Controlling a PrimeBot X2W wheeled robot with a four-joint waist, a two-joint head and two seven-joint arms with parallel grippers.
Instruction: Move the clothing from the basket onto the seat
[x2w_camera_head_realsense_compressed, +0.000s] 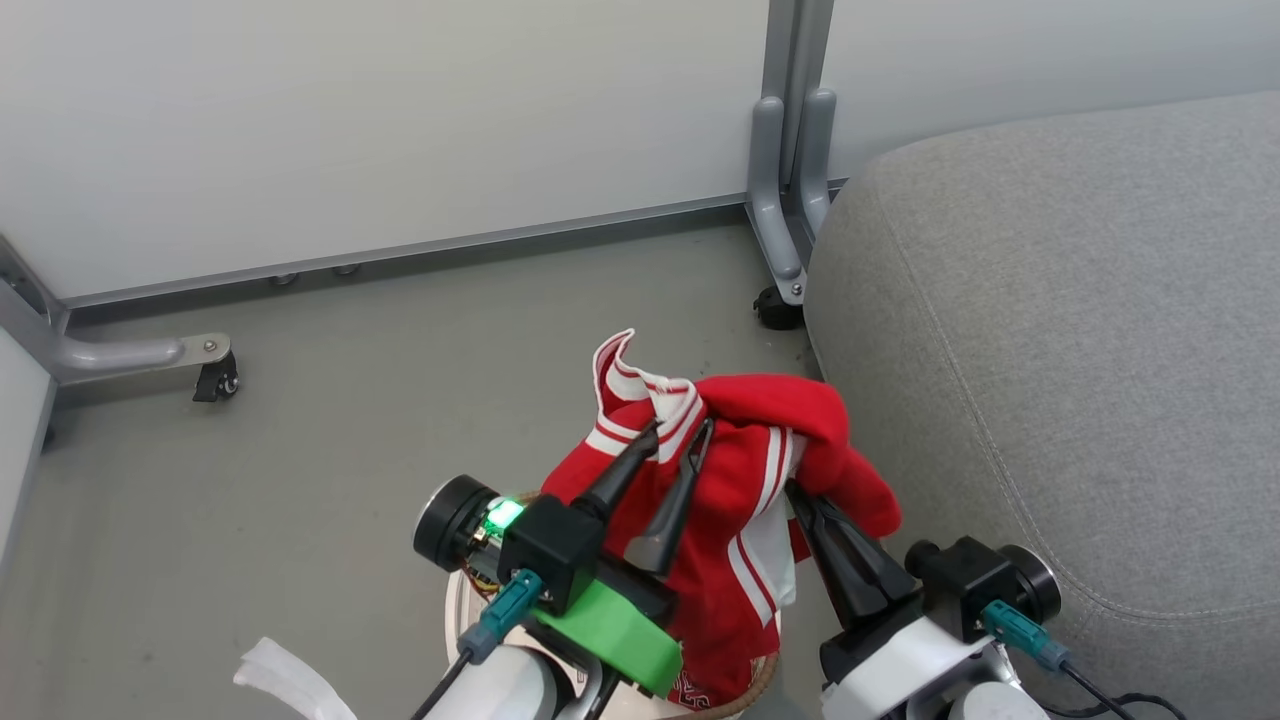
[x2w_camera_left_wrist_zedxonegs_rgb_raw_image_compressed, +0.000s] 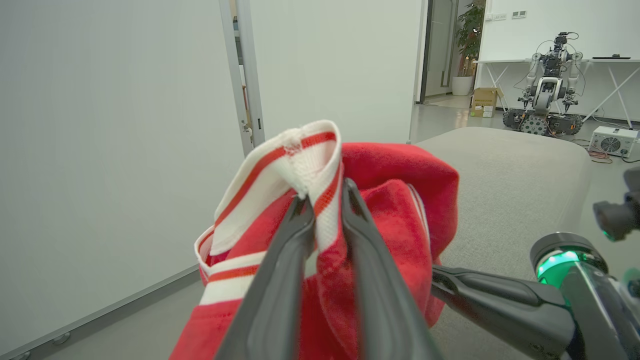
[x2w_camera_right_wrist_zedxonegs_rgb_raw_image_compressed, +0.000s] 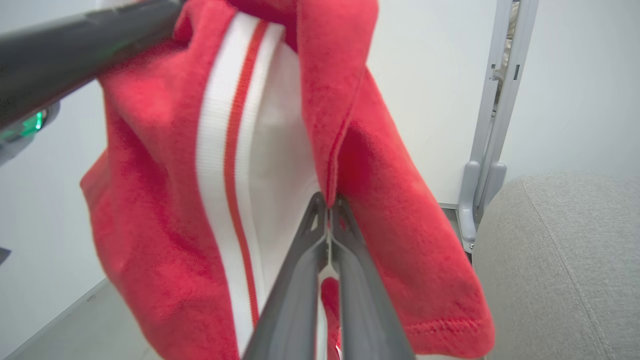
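In the lower middle of the head view, a bright red soft-fabric garment with broad white stripes (x2w_camera_head_realsense_compressed: 760, 470) hangs bunched between the two arms. It is above a cream perforated plastic basket with a brown woven-look rim (x2w_camera_head_realsense_compressed: 757, 683) at the bottom edge, and its lower end reaches down to the basket. The left gripper (x2w_camera_head_realsense_compressed: 682, 428) has its two dark fingers slightly parted, with the striped white-and-red trim caught between them and touching both. The right gripper (x2w_camera_head_realsense_compressed: 803, 498) is clenched on a fold of the red fabric. The large grey fabric-upholstered cushion (x2w_camera_head_realsense_compressed: 1050, 350) takes up the right side, just beside the garment, which is not lying on it.
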